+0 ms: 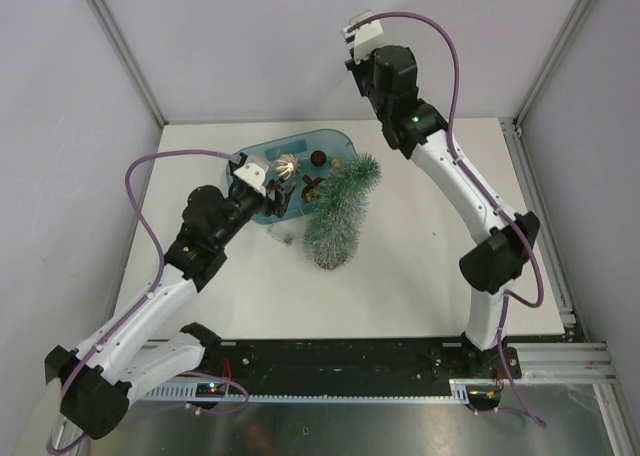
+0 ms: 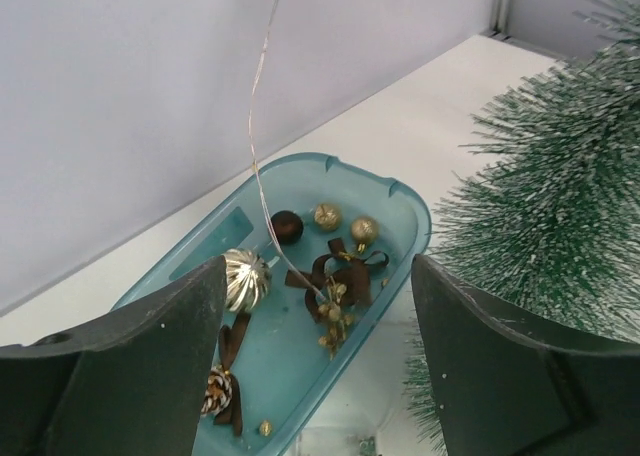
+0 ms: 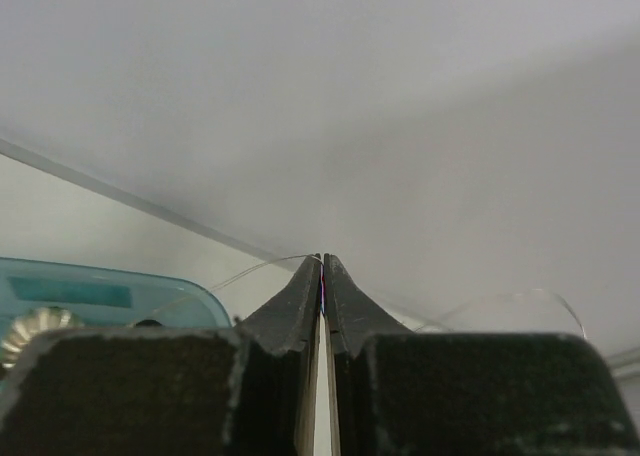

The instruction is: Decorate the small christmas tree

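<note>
The small christmas tree (image 1: 338, 214) stands on the white table with its frosted green needles right of the blue tub (image 1: 330, 136); it fills the right side of the left wrist view (image 2: 540, 236). My left gripper (image 2: 318, 266) hangs open over the tub's near end, holding nothing. My right gripper (image 3: 322, 261) is raised high near the back wall (image 1: 358, 28), shut on a thin wire (image 3: 250, 269). That wire (image 2: 256, 146) runs down into the tub to a brown bow with a gold sprig (image 2: 340, 281).
In the tub (image 2: 330, 161) lie a ribbed gold ball (image 2: 245, 278), a dark brown ball (image 2: 287, 226), two small gold balls (image 2: 327, 216), and a pine cone on a brown ribbon (image 2: 217, 389). A small clear object (image 1: 283, 236) sits on the table beside the tub. Walls enclose the table.
</note>
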